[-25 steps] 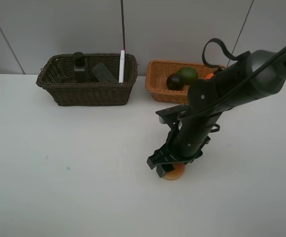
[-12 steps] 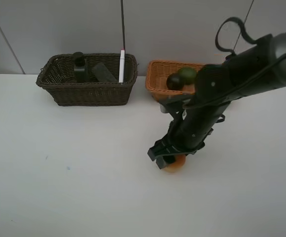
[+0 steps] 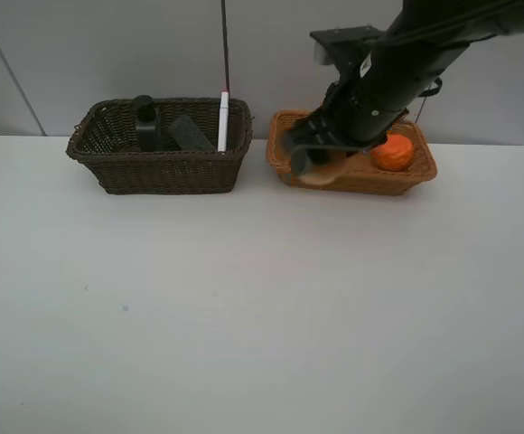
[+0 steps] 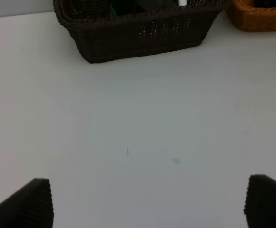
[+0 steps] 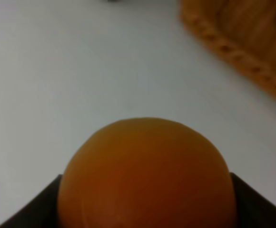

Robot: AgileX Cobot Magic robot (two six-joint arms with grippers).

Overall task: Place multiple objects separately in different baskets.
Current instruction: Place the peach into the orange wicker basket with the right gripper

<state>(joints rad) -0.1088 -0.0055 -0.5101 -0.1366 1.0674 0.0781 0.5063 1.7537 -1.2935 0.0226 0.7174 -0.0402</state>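
While the peach [image 5: 146, 175] sits clamped between my right pincer's [image 3: 314, 165] jaws, I hold it over the near-left rim of the tan basket [image 3: 361, 176], at the far right of the table [image 3: 244, 316]. A tangerine [image 3: 393, 152] lies in that basket's right end. My left pincer [image 4: 147, 204] gapes wide and empty over bare table, near the dark basket [image 3: 158, 154] with its bottle [image 3: 145, 124], eraser [image 3: 191, 133] and marker [image 3: 223, 121].

Bulky black right arm [image 3: 397, 63], white label, black ribbed fingers [image 4: 28, 204]
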